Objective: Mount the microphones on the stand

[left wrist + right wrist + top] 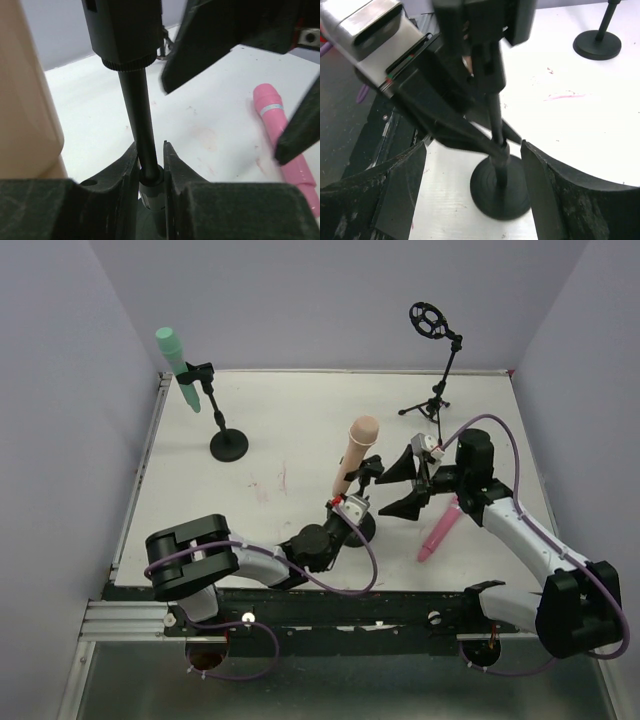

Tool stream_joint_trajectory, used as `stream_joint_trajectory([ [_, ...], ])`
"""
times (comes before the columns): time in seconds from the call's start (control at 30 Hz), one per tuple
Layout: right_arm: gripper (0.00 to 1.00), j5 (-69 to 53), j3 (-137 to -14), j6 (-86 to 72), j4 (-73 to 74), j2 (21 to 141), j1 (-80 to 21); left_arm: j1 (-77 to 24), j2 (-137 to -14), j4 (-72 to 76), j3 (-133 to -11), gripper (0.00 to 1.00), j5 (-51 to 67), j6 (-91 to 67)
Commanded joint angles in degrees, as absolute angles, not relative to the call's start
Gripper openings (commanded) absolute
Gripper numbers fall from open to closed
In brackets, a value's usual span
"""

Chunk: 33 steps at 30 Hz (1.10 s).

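Currently the left gripper (150, 155) is clamped on the pole of the middle stand (500, 195), and the peach microphone (360, 445) sits tilted in its clip. The right gripper (405, 488) hovers just right of that stand, jaws spread wide. The pink microphone (440, 530) lies on the table (300, 440) further right. The green microphone (175, 365) is clipped to a second stand (228, 445) well to the left.

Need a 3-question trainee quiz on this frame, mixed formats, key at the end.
1. Multiple choice: which microphone lies on the table? A mint green, B peach, C pink.
2. True or false: the right gripper is open and holds nothing.
3. Fill in: the left gripper is shut on the pole of the stand carrying the ____ microphone.
Key: 1 C, the pink microphone; 2 true; 3 peach, the peach microphone.
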<state>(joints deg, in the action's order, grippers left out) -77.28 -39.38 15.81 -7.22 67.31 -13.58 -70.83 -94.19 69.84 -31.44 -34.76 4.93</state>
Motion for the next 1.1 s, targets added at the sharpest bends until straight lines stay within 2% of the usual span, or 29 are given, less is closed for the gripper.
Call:
stream_joint_trajectory([
  [0.0,0.85,-80.4,-41.7,19.6,-1.9,65.7,-12.0,-67.3,-88.9,76.2,-26.6,0.0,-33.5,7.8],
  [0.17,0.86,-79.8,-41.7,19.8,-1.8,65.2,-11.2,-58.8,-83.8,76.6,-21.5,0.0,-29.4,7.1],
  [0.3,0.86,-79.3,-41.7,20.0,-1.8,65.3,-11.1,-49.6,-83.1,75.7,-22.1,0.0,-26.9,9.6],
  [0.6,0.87,-79.0,-41.1,20.3,-1.8,65.5,-10.7,-30.8,-88.7,70.7,-31.4,0.0,-15.8,7.7],
  [0.87,0.87,-79.1,-41.0,20.4,-1.8,66.2,-10.1,-22.1,-93.2,64.8,-40.4,0.0,-7.4,3.4],
  [1.07,0.88,-79.2,-41.0,20.5,-1.8,66.8,-9.6,-20.2,-94.7,63.1,-42.3,0.0,-4.7,-1.4],
])
